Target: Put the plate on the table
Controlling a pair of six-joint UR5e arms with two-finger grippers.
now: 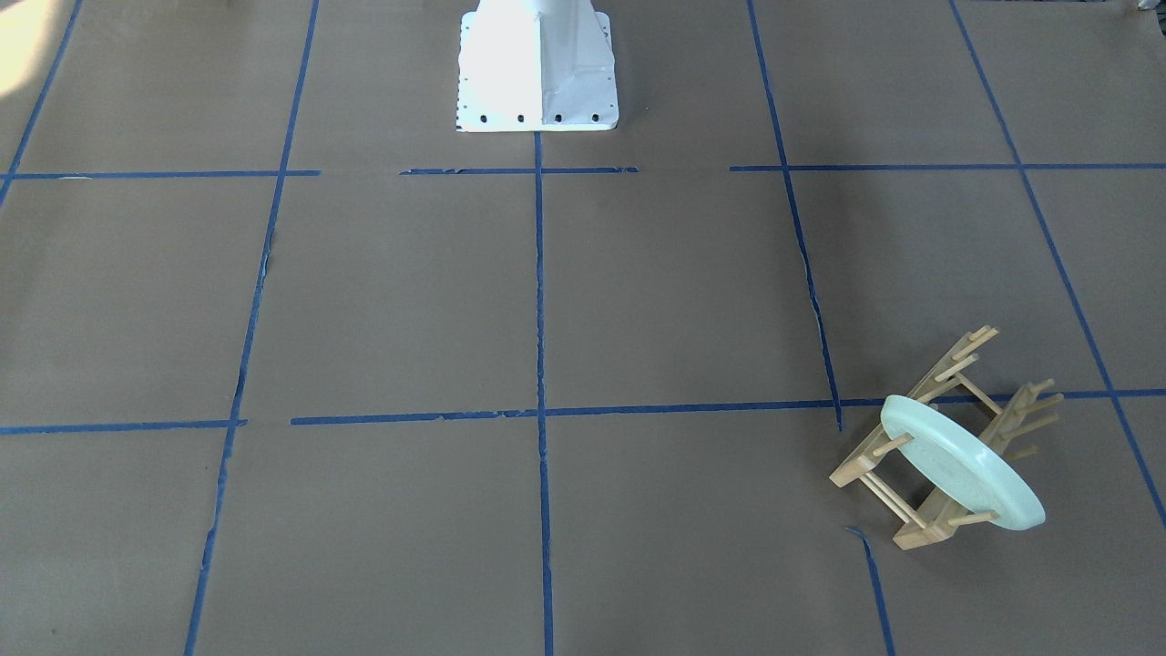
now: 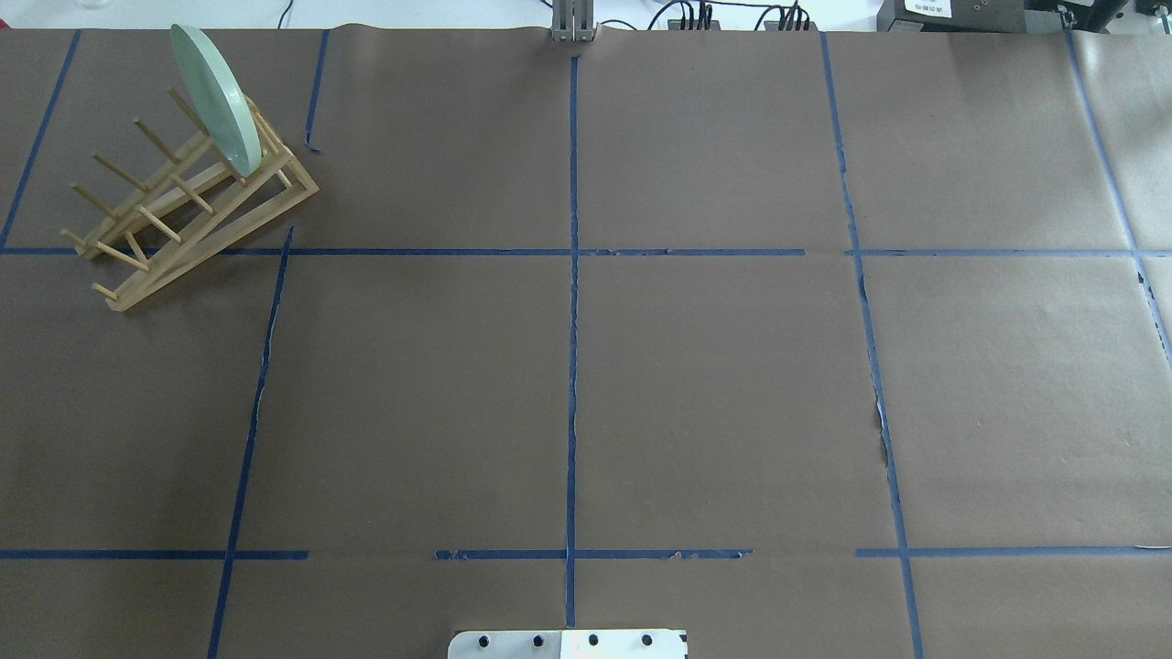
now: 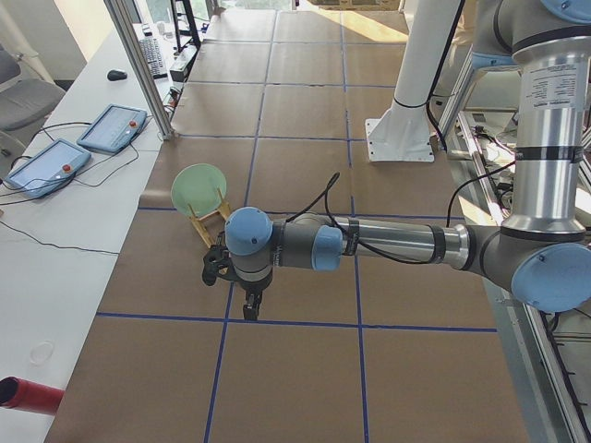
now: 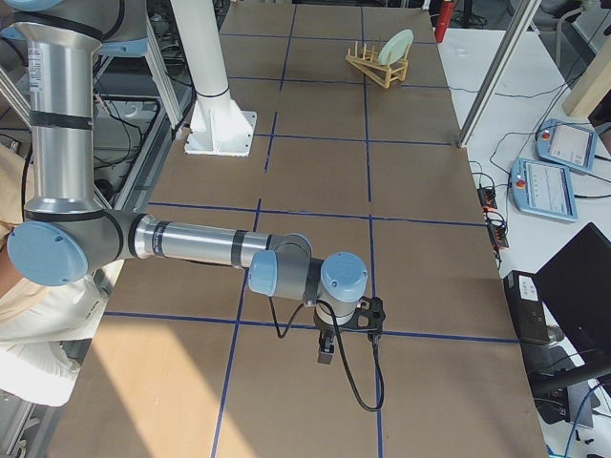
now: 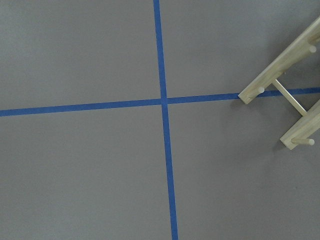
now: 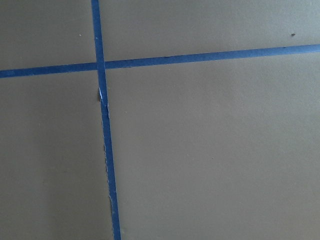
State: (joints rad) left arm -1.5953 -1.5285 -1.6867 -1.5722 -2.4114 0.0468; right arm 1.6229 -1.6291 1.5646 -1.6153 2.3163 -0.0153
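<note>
- Overhead exterior view: the pale mint-green plate (image 2: 215, 96) stands on edge in a wooden rack (image 2: 183, 229) at the upper left of the frame. It leans between pegs at the rack's far end rather than lying flat on the tabletop (image 2: 714, 384).
- Blue tape (image 2: 572, 366) divides the brown-paper tabletop into large squares, and the white robot base (image 2: 568, 643) shows at the bottom centre edge.
- Front-facing view: rack and plate sit at the lower right, with the rack straddling a tape line.
- Exterior left view: the near left arm (image 3: 397, 245) stretches level across the middle of the frame. The left hand (image 3: 251, 309) points down over the tabletop close to a tape line, and the plate in its rack stands beyond it, apart from the hand. How far this hand is open cannot be told from here.
- Exterior right view: the near right arm (image 4: 191, 243) reaches across the lower middle. The right hand (image 4: 326, 351) points down by a tape line, well apart from the plate at the top of the frame. Its opening cannot be told either.
- Left wrist view: a tape crossing fills the centre, with one end of the rack at the right edge.
- Right wrist view: a tape crossing sits at the upper left on brown paper.
</note>
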